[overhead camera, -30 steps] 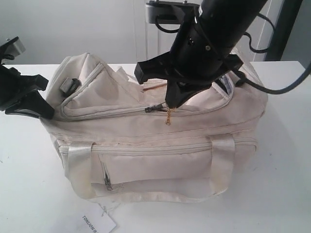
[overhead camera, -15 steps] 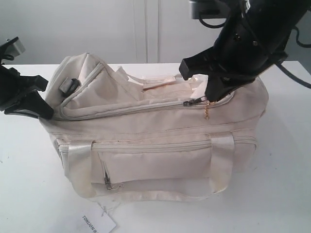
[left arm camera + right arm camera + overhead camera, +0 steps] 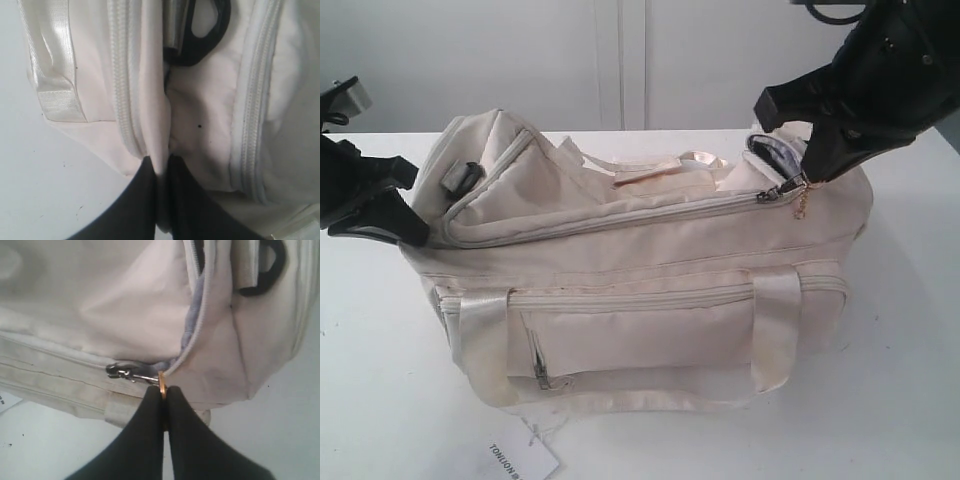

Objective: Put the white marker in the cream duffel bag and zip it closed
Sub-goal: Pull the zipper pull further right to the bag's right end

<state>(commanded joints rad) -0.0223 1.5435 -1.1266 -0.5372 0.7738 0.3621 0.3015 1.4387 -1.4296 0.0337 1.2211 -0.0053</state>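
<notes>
Cream duffel bag (image 3: 640,270) — resting on the white table (image 3: 910,400), 2 shiny strap bands crossing its front. Left gripper (image 3: 159,167): fingers pressed together on a fold of fabric at the bag's end. Right gripper (image 3: 163,395): pinching the gold zip pull (image 3: 162,379) near the opposite end — a short gap beyond the slider (image 3: 125,373) is unzipped. White marker: not seen in any view.
</notes>
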